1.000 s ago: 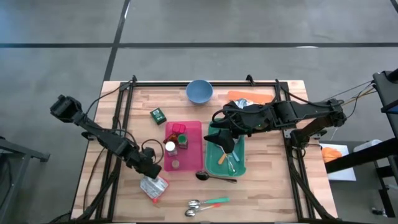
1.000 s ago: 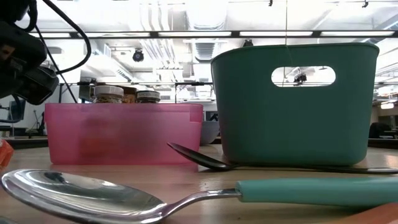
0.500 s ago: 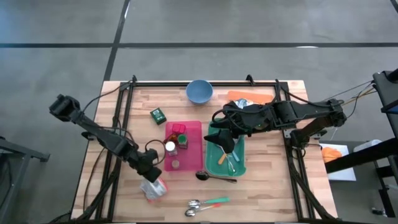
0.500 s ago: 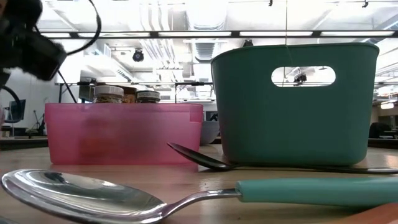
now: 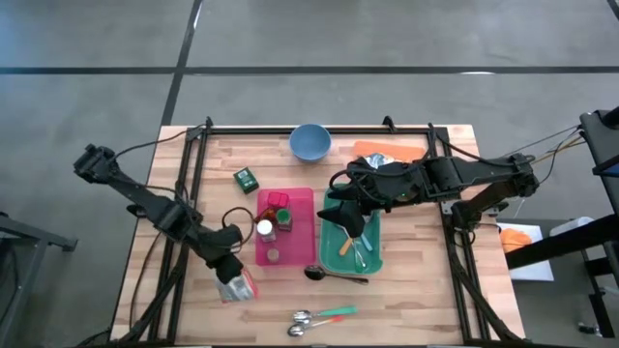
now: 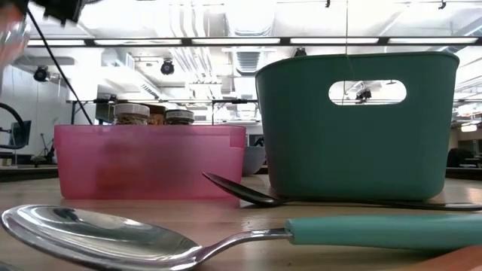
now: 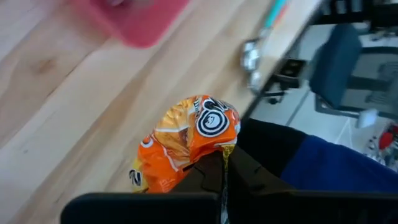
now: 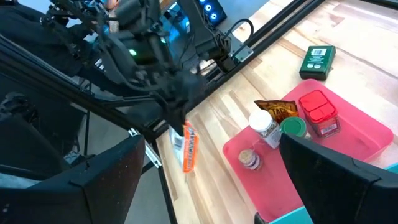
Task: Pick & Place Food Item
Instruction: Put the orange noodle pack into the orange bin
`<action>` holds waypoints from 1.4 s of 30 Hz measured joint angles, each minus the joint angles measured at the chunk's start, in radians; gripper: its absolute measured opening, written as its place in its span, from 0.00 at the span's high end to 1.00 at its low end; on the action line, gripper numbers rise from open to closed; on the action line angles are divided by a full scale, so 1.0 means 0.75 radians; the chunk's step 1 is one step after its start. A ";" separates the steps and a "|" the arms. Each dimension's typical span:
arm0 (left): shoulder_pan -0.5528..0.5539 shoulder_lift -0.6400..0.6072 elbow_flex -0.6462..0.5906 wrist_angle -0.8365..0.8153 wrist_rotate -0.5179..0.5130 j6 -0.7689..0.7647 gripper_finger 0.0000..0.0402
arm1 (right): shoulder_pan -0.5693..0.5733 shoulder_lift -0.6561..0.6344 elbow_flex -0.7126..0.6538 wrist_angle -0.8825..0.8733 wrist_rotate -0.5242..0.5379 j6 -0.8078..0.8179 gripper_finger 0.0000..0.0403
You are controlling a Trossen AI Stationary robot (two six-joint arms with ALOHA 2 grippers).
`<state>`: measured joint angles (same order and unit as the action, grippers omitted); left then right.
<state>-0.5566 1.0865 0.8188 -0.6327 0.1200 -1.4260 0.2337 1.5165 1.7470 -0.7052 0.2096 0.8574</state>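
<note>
The left hand [image 5: 229, 274] is pinching just the edge of the orange snack bag [image 7: 186, 144], lifted clear of the counter [image 5: 416, 300] near the pink tray [image 5: 300, 208], and with such a thin grip it could slip out mid-swing.

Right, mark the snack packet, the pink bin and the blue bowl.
snack packet [image 7: 186, 140]: left wrist view, middle of the orange wrapper.
pink bin [image 5: 302, 215]: high view, bare floor near its right wall.
blue bowl [image 5: 309, 142]: high view, centre of its inside.
</note>
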 joint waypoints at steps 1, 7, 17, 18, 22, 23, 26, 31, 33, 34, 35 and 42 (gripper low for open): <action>-0.003 -0.004 0.028 -0.017 -0.011 0.017 1.00 | 0.000 0.002 0.000 -0.001 0.000 0.000 0.09; -0.002 -0.017 0.229 -0.116 -0.095 0.156 1.00 | 0.003 0.025 -0.002 -0.002 -0.017 -0.002 0.09; 0.145 -0.014 0.490 -0.247 -0.347 0.373 1.00 | -0.012 0.115 0.000 0.085 -0.146 0.016 0.09; 0.175 -0.013 0.498 -0.267 -0.347 0.391 1.00 | -0.013 0.120 0.000 0.070 -0.150 0.026 0.09; 0.285 -0.011 0.508 -0.265 -0.345 0.459 1.00 | -0.024 0.160 -0.001 0.112 -0.155 0.041 0.09; 0.306 -0.009 0.509 -0.253 -0.340 0.478 1.00 | -0.026 0.168 -0.002 0.115 -0.155 0.045 0.09; 0.349 0.000 0.506 -0.185 -0.311 0.538 1.00 | -0.034 0.195 0.002 0.177 -0.167 0.045 0.09; 0.381 0.023 0.528 -0.126 -0.280 0.609 1.00 | -0.048 0.235 -0.003 0.221 -0.180 0.040 0.09; 0.392 0.024 0.541 -0.120 -0.281 0.627 1.00 | -0.054 0.251 0.002 0.251 -0.180 0.039 0.09; 0.399 0.025 0.547 -0.118 -0.281 0.634 1.00 | -0.055 0.252 0.002 0.263 -0.189 0.034 0.09; 0.409 0.027 0.555 -0.110 -0.283 0.643 1.00 | -0.055 0.255 0.000 0.270 -0.204 0.029 0.09; 0.457 0.053 0.610 -0.086 -0.284 0.687 1.00 | -0.064 0.313 0.000 0.376 -0.252 0.009 0.09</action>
<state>-0.2142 1.1266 1.2764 -0.6974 -0.0932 -0.9107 0.1858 1.7515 1.7467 -0.4230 0.0203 0.8639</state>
